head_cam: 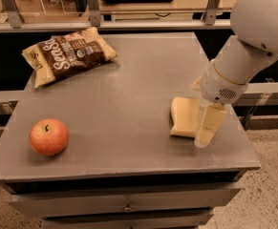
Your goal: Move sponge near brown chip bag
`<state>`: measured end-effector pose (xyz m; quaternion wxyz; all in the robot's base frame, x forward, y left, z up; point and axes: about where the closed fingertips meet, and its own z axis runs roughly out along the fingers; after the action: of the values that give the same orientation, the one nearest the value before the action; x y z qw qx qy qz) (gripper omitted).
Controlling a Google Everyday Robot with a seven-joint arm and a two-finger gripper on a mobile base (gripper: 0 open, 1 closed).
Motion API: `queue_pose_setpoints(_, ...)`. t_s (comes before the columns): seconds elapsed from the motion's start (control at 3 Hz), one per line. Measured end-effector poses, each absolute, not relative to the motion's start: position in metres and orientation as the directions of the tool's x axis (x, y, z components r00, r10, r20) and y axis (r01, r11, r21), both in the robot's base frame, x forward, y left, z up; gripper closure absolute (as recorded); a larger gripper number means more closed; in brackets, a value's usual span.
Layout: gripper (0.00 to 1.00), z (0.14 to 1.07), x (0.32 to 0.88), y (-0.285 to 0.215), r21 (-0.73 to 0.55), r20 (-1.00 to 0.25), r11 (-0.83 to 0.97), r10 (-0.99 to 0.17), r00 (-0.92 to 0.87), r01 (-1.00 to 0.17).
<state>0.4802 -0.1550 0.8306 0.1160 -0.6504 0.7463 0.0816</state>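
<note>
While the sponge (184,116) lies flat on the desk (129,99) close to the right edge, somewhat nearer the front edge than the back, your gripper (206,128) points down at its right side. From this view the gripper's cream end overlaps the sponge's right edge and reaches down to the desk top, or very nearly, between the sponge and the right edge. You cannot tell from here whether the gripper is open or closed, nor whether it has any hold on the sponge. The two are the same pale colour and run together where they meet. The arm (246,56) comes in from the upper right, over the desk's right edge: a white rounded casing, with a vented wrist just above the gripper.

You will find the bag (69,54) at the back left corner, lying flat with its white lettering up. It sits on a slant, one end toward the left edge and the other toward the back edge. It is well apart from the sponge, and most of the bare grey top lies between them.

The apple (48,136) stands stem up near the front left corner, well apart from both the bag and the sponge. Below the front edge you can see a drawer (105,205) with a small handle at its middle.
</note>
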Motion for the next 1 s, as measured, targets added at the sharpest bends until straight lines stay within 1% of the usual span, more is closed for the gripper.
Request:
queue_pose_setpoints(0.33, 0.16, 0.8309, 0.4799, -0.1545, -0.031, -0.279, 0.140, -0.952, -0.126, -0.990)
queue_pose_setpoints(1.0, 0.62, 0.8315, 0.4791, -0.1534, -0.034, -0.278, 0.138, -0.953, -0.123, -0.990)
